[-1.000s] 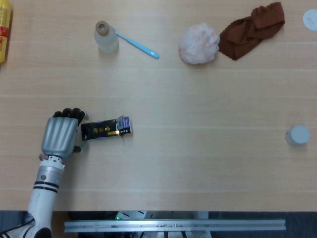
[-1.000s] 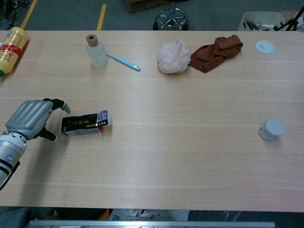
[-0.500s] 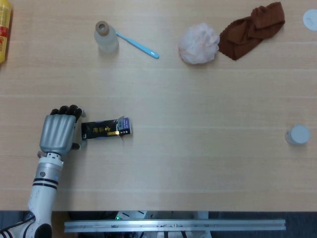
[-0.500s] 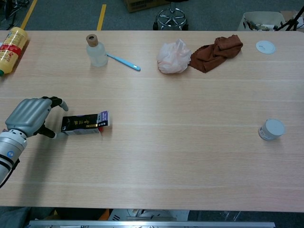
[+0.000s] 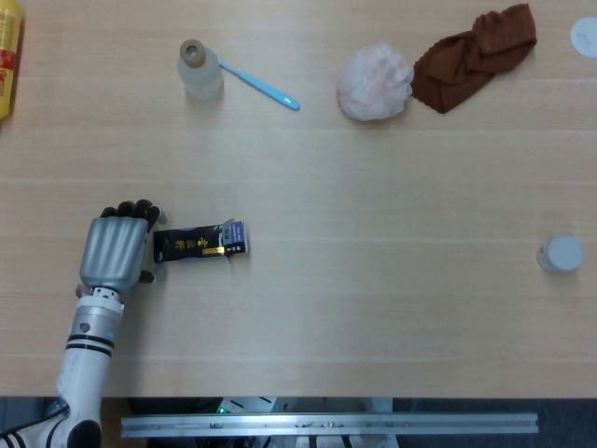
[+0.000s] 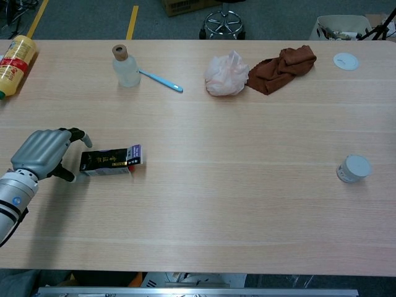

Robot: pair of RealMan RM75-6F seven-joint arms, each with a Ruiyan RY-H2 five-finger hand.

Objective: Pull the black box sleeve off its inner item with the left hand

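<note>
The black box sleeve [image 5: 188,245] [image 6: 104,162] with gold lettering lies flat on the table [image 5: 373,280], left of centre. Its purple end flap stands open at the right end, with something red beneath it. My left hand [image 5: 117,252] [image 6: 42,153] sits just left of the sleeve, back upward. Its dark fingertips [image 5: 140,213] curl toward the sleeve's left end and the thumb lies on the near side. I cannot tell whether they touch the sleeve; nothing is gripped. My right hand is in neither view.
A clear bottle with a cork cap [image 5: 200,71] and a blue toothbrush [image 5: 261,86] lie at the back left. A pale bath puff [image 5: 374,82] and a brown cloth [image 5: 474,56] are at the back right. A yellow bottle [image 5: 7,56] lies far left, a small white jar [image 5: 562,253] far right.
The left hand drew back to the left from the sleeve's end, then came slightly right again. The sleeve and its flap have not moved.
</note>
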